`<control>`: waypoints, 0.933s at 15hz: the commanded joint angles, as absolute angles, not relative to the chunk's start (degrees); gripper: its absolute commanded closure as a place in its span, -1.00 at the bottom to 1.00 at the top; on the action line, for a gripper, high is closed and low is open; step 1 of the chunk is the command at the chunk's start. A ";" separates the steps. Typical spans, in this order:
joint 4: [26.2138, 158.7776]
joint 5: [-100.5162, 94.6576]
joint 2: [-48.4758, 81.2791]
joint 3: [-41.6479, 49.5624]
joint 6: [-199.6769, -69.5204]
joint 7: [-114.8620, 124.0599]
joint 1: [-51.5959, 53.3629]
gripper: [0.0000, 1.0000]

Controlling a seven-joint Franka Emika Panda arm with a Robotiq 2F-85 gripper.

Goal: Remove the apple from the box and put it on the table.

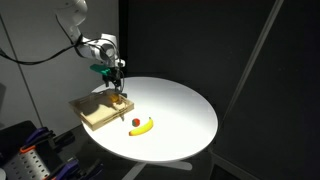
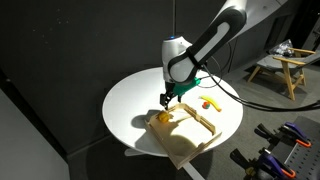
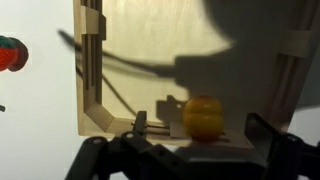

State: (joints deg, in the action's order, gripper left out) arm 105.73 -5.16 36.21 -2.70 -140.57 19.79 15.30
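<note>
White arm (image 2: 212, 32) bent down over box (image 1: 92, 112), jaws wide abv apple (image 3: 203, 115)

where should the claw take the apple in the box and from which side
Across the middle of the apple, straight down from above. It is small, round and close to the low rim of the wooden box, so a sideways approach could hit wood. The open claw hangs above it.
</note>
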 commanded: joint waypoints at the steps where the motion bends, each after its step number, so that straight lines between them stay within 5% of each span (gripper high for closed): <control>1: 102.52 -4.17 38.23 -2.38 -138.27 19.96 15.80 -1.00; 14: 97.10 -4.69 43.90 -1.63 -137.88 20.53 16.99 -1.00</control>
